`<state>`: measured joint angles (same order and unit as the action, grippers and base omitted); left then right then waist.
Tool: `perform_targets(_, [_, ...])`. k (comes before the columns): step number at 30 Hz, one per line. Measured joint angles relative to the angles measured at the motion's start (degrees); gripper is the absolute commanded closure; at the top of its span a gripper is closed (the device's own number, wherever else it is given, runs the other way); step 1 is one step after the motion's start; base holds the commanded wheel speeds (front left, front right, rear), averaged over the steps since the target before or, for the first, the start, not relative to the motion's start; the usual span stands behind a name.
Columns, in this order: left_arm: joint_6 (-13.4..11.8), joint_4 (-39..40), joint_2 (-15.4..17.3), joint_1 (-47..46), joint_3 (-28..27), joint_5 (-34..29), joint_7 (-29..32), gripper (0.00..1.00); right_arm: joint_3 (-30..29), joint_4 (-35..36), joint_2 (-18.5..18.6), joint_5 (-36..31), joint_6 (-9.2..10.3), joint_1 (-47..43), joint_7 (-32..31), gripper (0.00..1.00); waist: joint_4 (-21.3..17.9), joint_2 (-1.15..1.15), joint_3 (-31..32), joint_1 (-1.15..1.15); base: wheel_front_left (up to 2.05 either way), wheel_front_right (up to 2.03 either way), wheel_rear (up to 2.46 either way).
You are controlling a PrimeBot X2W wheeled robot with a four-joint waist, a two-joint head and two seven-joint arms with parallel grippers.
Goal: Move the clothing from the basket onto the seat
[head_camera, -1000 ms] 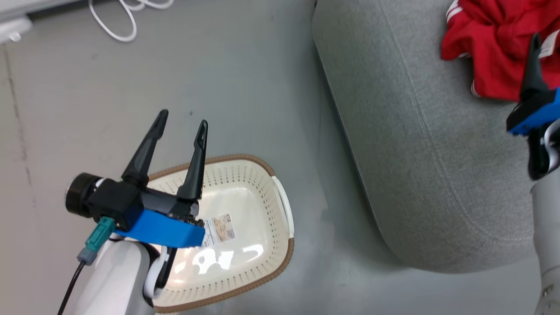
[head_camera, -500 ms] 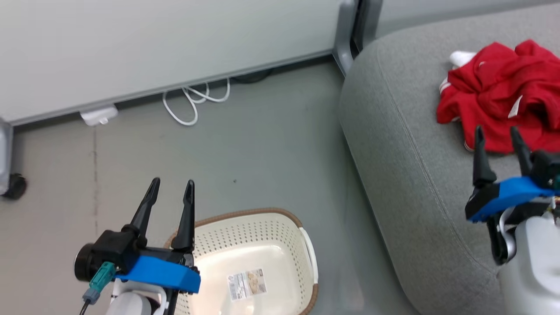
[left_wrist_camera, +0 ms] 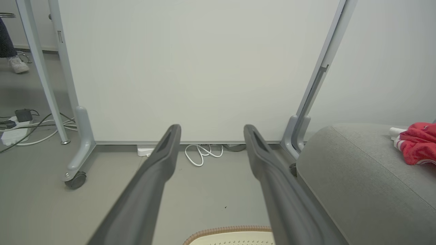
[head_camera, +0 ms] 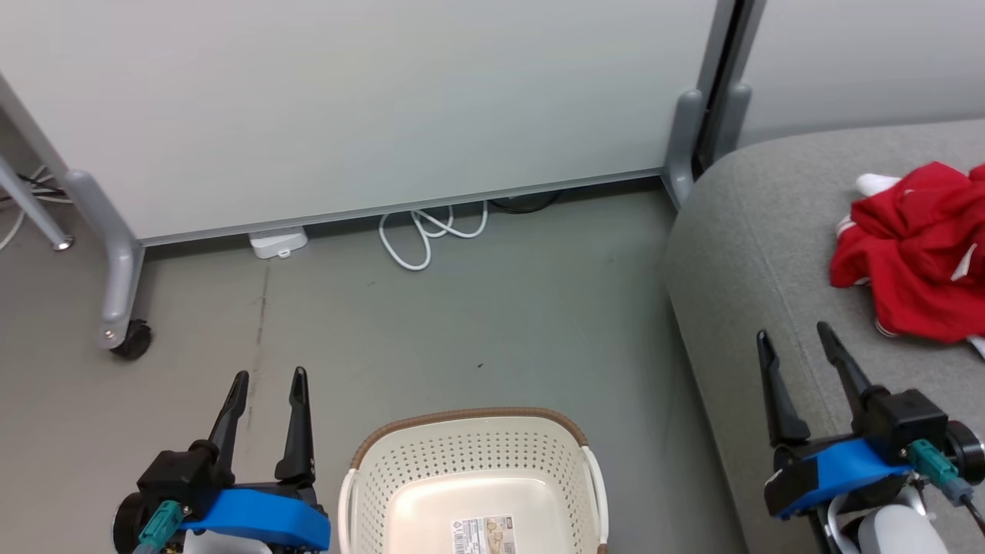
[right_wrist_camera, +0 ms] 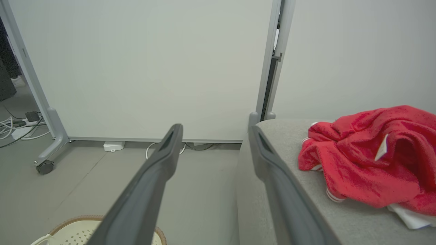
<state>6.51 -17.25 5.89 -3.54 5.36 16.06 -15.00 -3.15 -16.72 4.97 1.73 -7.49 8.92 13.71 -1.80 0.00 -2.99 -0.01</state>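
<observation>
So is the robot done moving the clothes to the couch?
Looks done. The red clothing lies on the seat, and the visible part of the basket holds just a sticker. In hand: nothing; the left end effector and right end effector are open and empty. Left: probably nothing, though the basket's near end is cut off.

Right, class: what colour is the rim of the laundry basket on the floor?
Brown, woven-look rim on a cream basket; head view shows it best.

We see a cream basket [head_camera: 477, 452] with tiny holes and a brown rim. At three o'clock, red clothing [head_camera: 916, 254], grey seat [head_camera: 739, 254].
</observation>
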Motion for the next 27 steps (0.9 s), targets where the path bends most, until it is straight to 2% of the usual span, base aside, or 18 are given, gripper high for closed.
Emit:
perform_targets(11, [0.37, -1.23, -0.58, 1.41, -2.65, -1.24, 0.0, 0.0, 1.31, 2.18, -1.72, 0.22, 0.0, -4.65, -1.86, 0.0, 3.91, 0.0, 1.44, 0.01, 0.0, 0.0, 0.0])
perform_targets(27, [0.63, -2.08, -1.35, 2.27, -3.53, -1.92, 0.0, 0.0, 1.34, 2.65, -2.01, 2.05, 0.0, -5.39, -2.46, 0.0, 3.35, 0.0, 1.99, 0.02, 0.0, 0.0, 0.0])
